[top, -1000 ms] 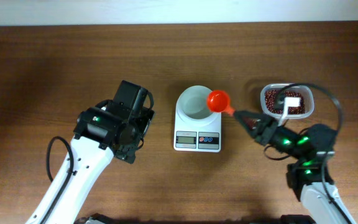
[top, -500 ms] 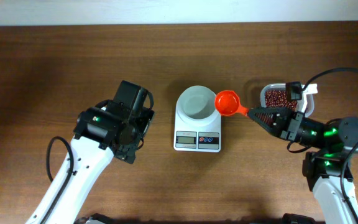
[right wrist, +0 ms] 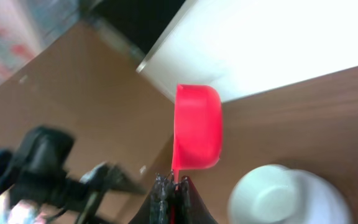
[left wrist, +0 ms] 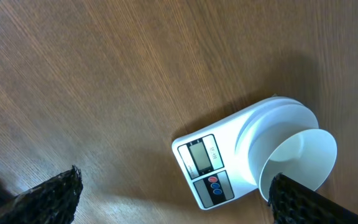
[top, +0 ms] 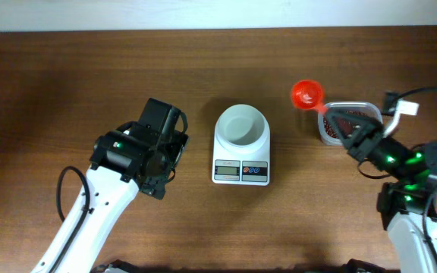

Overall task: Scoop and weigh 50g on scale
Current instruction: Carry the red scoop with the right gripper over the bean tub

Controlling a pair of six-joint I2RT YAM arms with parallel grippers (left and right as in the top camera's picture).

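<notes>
1. Hovering nearest, left of the scale (top: 241, 162), the left gripper (left wrist: 176, 205) has its jaws spread wide over bare table (top: 203, 61).
2. The scale sits mid-table between the arms, with a white bowl (top: 241, 125) on top.
3. The right gripper (top: 334, 123), pinched on the handle of the orange-red scoop (top: 307, 94), hides most of the clear tub (top: 370, 106); red-brown beans (top: 327, 132) show at its left edge.
4. Farthest, the scoop's cup is raised past the tub's left corner, well apart from the bowl.

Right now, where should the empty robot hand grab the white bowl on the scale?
Probably the rim of the bowl, on the side facing the open left gripper, coming straight down. The bowl stands upright with its mouth open, so one finger can slip inside and one outside its thin wall.
</notes>
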